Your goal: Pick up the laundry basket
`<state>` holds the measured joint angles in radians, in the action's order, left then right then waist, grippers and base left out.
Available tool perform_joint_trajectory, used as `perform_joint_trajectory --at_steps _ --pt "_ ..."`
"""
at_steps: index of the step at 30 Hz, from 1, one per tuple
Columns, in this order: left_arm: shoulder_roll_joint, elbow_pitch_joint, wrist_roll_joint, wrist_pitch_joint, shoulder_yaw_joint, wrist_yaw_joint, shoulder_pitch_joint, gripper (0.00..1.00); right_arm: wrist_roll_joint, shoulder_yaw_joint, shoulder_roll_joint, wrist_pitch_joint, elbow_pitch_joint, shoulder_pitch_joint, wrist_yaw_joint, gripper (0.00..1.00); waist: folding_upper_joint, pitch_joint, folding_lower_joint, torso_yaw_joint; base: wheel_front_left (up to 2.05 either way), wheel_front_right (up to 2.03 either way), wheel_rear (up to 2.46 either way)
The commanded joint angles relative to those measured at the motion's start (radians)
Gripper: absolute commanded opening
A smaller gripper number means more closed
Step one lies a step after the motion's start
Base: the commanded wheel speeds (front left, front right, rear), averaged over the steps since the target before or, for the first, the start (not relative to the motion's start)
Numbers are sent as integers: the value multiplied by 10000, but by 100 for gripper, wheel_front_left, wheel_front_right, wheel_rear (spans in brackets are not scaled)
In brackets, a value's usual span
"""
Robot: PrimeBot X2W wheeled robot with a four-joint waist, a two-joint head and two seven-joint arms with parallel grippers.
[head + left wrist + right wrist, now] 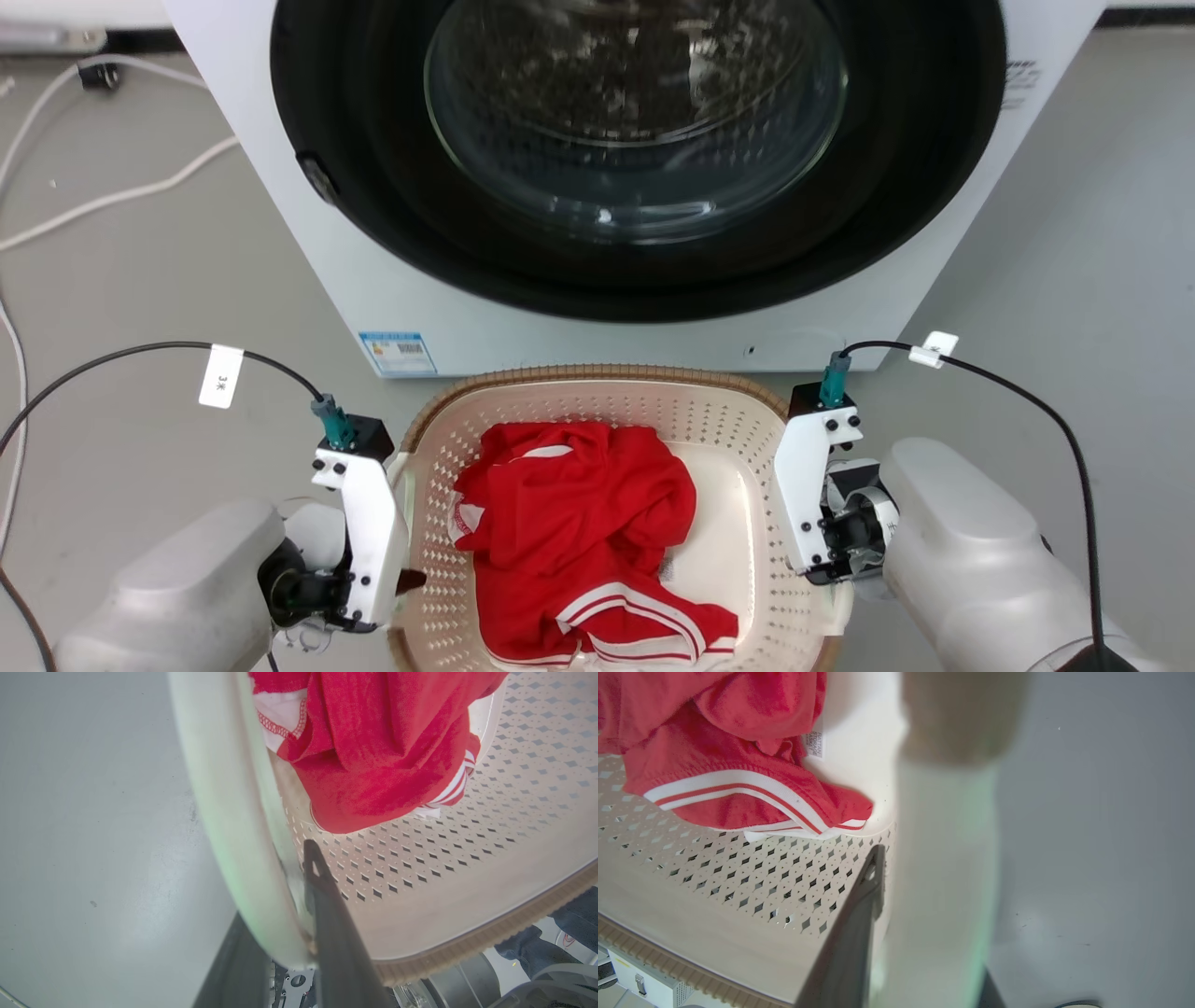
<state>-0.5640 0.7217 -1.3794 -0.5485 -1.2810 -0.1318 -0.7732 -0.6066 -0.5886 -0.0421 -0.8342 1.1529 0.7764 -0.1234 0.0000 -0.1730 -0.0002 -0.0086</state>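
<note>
The laundry basket (597, 375), cream with perforated walls and a brown woven rim, sits low in the head view, in front of the washer. A red garment with white stripes (579, 523) lies inside it. My left gripper (403, 579) is at its left side. In the left wrist view the left gripper (275, 882) straddles the white handle (224, 812), one dark finger (322, 896) inside the wall, the other outside. My right gripper (826, 551) is at the right side. In the right wrist view the right gripper (931, 910) clamps the other white handle (943, 858) the same way.
A white front-loading washer (280, 187) with a dark round door stands right behind the basket. White cables (112, 196) lie on the grey floor at the far left. A leg in blue jeans (570, 924) shows beyond the basket's near rim.
</note>
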Motion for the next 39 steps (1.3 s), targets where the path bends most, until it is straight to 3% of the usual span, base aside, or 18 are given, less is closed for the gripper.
perform_joint_trajectory --at_steps 1,9,21,39 --pt "-279 39 17 -122 26 24 42 0 -25 -226 -143 -250 -56 -104 -132 0 0 498 2 -143 0 0 0" --pt "-243 -132 -225 -823 9 18 324 0 -544 -911 -116 -936 -438 101 -87 0 0 980 2 -248 0 0 0" --pt "-325 -65 -614 -1831 8 18 360 0 -1009 -1213 -147 -1649 163 218 -87 0 0 1137 2 -234 0 0 0" --pt "-419 -215 -913 -2547 5 18 362 0 -1298 -1443 -189 -1733 808 275 -84 0 0 1120 2 -251 0 0 0"
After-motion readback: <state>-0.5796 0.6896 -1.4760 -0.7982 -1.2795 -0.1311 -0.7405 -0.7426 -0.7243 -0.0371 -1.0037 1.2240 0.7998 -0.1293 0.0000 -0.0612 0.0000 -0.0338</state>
